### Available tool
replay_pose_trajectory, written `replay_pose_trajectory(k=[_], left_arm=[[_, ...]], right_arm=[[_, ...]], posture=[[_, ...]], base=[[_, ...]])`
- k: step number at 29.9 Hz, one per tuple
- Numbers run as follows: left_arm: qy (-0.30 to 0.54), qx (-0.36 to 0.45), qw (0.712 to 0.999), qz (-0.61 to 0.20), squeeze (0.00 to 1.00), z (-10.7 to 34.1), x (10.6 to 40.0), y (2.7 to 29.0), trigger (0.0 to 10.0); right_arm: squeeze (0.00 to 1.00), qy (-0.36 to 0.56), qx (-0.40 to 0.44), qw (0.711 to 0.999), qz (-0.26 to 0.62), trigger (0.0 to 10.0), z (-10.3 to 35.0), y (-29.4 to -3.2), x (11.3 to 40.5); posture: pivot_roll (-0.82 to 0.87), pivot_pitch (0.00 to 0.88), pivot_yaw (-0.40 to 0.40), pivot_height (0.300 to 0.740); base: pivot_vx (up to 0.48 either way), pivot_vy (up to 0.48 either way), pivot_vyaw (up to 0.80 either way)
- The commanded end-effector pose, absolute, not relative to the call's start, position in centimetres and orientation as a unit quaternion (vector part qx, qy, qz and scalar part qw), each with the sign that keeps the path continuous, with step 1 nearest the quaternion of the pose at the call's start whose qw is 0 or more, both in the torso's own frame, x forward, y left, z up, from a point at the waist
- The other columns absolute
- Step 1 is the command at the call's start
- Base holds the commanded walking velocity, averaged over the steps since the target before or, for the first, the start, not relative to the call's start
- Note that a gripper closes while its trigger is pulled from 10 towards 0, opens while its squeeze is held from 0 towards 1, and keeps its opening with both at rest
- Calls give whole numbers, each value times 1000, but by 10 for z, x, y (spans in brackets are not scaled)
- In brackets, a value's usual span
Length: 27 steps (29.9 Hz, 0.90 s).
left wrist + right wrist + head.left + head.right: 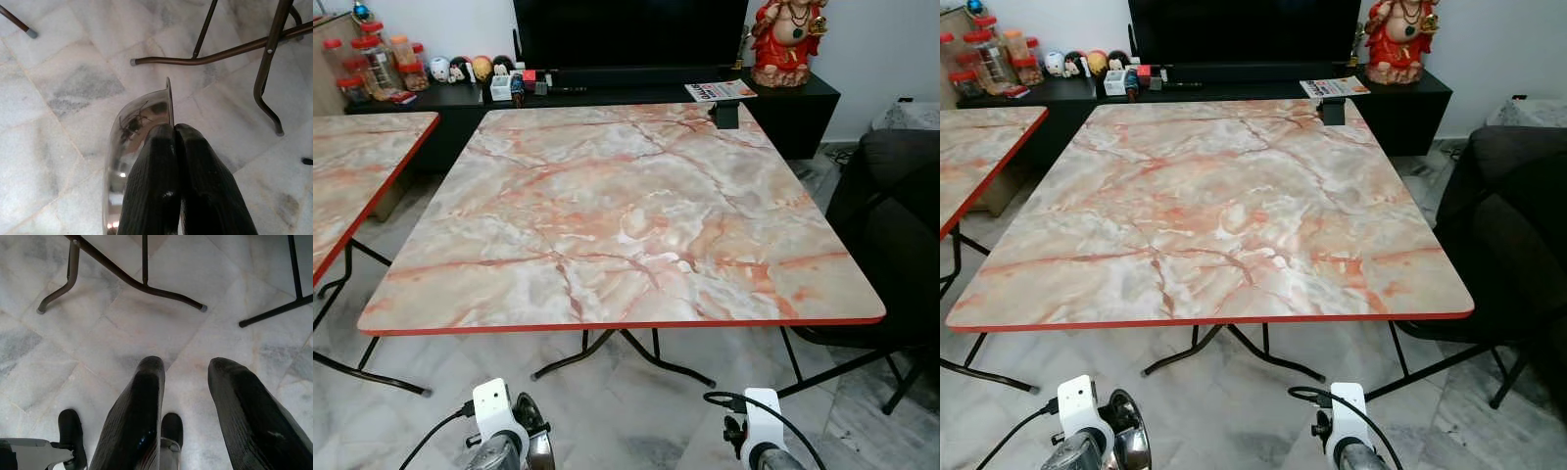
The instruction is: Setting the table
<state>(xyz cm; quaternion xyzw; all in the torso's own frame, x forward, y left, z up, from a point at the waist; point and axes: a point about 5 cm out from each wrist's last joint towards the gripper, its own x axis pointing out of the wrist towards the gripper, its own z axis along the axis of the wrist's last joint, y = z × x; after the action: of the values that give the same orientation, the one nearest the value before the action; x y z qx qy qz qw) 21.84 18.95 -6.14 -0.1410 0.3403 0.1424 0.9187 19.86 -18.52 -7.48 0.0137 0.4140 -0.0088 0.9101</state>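
A marble-patterned table (626, 215) with a red edge stands in front of me, its top bare except for a small black object (726, 115) at the far right edge. My left gripper (173, 128) hangs low before the table's near edge, shut on the rim of a shiny steel bowl (134, 142); the bowl also shows at the bottom of the head view (534, 431). My right gripper (186, 366) hangs low over the floor, open, with nothing between its fingers.
A second marble table (352, 166) stands to the left. A dark chair (891, 225) is close on the right. Behind the table runs a black TV cabinet (607, 98) with jars (377, 64), figurines and a red statue (788, 39). Metal table legs (626, 357) cross the marble floor.
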Motion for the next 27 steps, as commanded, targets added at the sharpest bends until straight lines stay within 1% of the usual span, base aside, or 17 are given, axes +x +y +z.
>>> replay_pose_trajectory(k=[1, 3, 7, 8, 12, 17, 22, 25, 26, 27], left_arm=[[337, -138, 918, 158, 0, -62, 216, 193, 10000], [335, -126, 918, 172, 0, -62, 213, 198, 10000], [319, -106, 913, 231, 0, -61, 205, 219, 10000], [319, -106, 913, 231, 0, -61, 205, 219, 10000], [279, -70, 906, 309, 0, -53, 196, 250, 10000], [216, -17, 884, 413, 0, -34, 189, 286, 10000], [173, 20, 868, 466, 0, -18, 190, 304, 10000], [99, 65, 849, 516, 0, 10, 196, 322, 10000], [99, 65, 849, 516, 0, 10, 196, 322, 10000], [76, 82, 844, 525, 0, 19, 199, 327, 10000]], right_arm=[[0, 410, 10, 912, -1, 10000, -72, -183, 204], [0, 411, 11, 912, 0, 10000, -73, -180, 204], [0, 416, 16, 909, 1, 10000, -75, -176, 199], [0, 416, 16, 909, 1, 10000, -75, -176, 199], [0, 427, 16, 904, 1, 10000, -79, -176, 192], [0, 430, 14, 903, 7, 10000, -80, -174, 191], [0, 430, 12, 903, 16, 10000, -79, -172, 193], [0, 426, 11, 904, 23, 10000, -77, -168, 198], [0, 426, 11, 904, 23, 10000, -77, -168, 198], [0, 425, 10, 905, 24, 10000, -77, -168, 198]], posture=[[-150, 0, 1, 740], [-150, 0, 7, 740], [-142, 0, 14, 740], [-142, 0, 14, 740], [-121, 0, 17, 740], [-98, 0, 12, 740], [-87, 0, 7, 740], [-75, 0, 1, 740], [-75, 0, 1, 740], [-71, 0, -5, 740]], base=[[0, 0, 0], [0, 0, 0], [0, 0, 0], [0, 0, 0], [0, 0, 0], [0, 0, 0], [0, 0, 0], [0, 0, 0], [0, 0, 0], [0, 0, 0]])
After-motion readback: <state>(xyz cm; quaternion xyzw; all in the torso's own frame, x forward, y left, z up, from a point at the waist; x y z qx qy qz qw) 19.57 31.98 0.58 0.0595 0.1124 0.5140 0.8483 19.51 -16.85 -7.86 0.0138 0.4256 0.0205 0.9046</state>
